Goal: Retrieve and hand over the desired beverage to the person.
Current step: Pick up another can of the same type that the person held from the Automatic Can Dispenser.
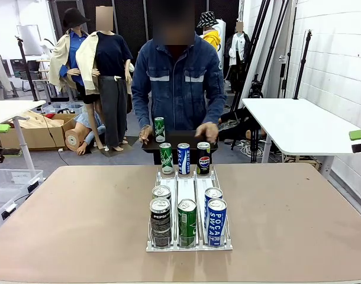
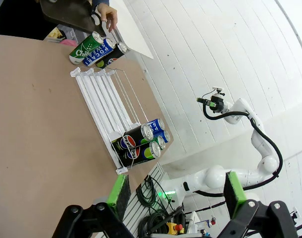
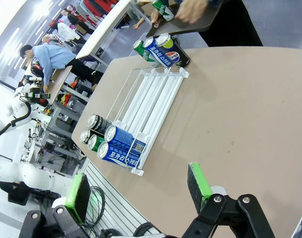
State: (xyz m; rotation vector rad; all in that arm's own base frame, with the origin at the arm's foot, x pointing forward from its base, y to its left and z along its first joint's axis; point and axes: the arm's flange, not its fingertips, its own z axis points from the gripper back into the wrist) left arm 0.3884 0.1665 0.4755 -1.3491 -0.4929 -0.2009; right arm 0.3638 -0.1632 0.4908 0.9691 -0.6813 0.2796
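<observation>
Both black, green-padded claws, left gripper (image 2: 176,188) and right gripper (image 3: 138,191), hang wide and empty, well apart from the drinks. Slim aluminium cans (image 1: 187,220) crowd the white plastic rack (image 1: 189,247) at its near end, so you may topple a neighbour or fetch the wrong one for the denim-jacketed person (image 1: 179,77).

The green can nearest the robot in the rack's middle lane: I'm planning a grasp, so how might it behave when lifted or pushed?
The green can looks like smooth, rigid metal: probably stiff but slippery. It stands upright, tall and slim, so a high push may tip it, though rails of the rack likely check it sideways. Lying down it would probably roll.
</observation>
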